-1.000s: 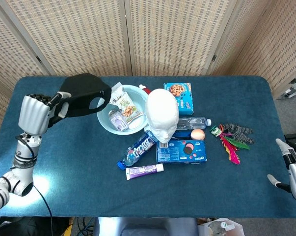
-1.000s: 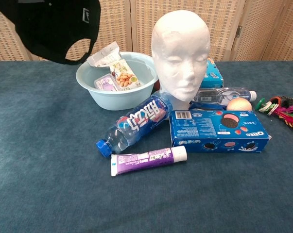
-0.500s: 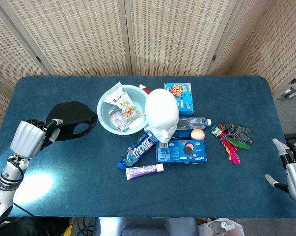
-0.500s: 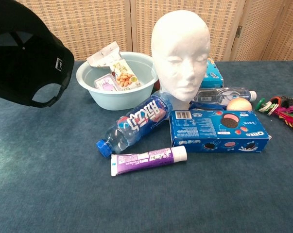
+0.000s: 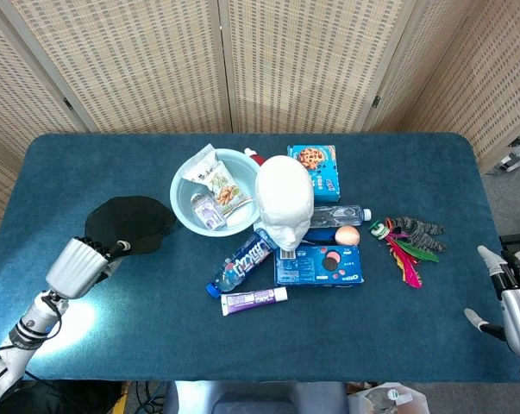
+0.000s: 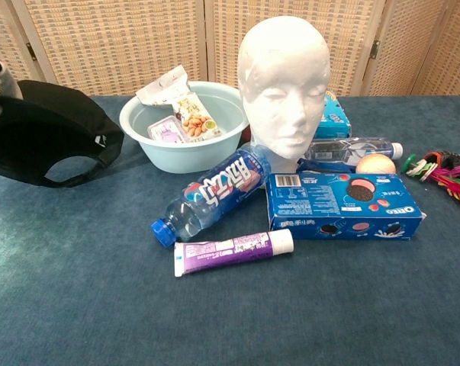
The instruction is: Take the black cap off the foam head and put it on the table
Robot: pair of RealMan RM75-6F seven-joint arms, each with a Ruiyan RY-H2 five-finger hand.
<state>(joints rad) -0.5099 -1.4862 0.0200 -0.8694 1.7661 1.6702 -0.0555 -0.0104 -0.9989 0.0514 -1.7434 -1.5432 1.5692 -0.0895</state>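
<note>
The black cap [image 5: 126,226] is held above the counter [image 5: 113,345], left of the foam head [image 5: 285,203] — left hand [image 5: 80,266] fingers grip its near edge. Risk: withdrawing before release drags the cap along.

black cap [image 5: 126,222], white foam head [image 5: 285,200], pale blue bowl [image 5: 184,216], teal table [image 5: 156,302]

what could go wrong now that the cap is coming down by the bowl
The left robot hand looks to be touching the black cap, which is held above the table. If fingers catch in the strap opening as the hand pulls back, the cap could get dragged along. The cap is also beside the light blue bowl, so a sideways retreat might nudge the bowl and its snack packets.
</note>
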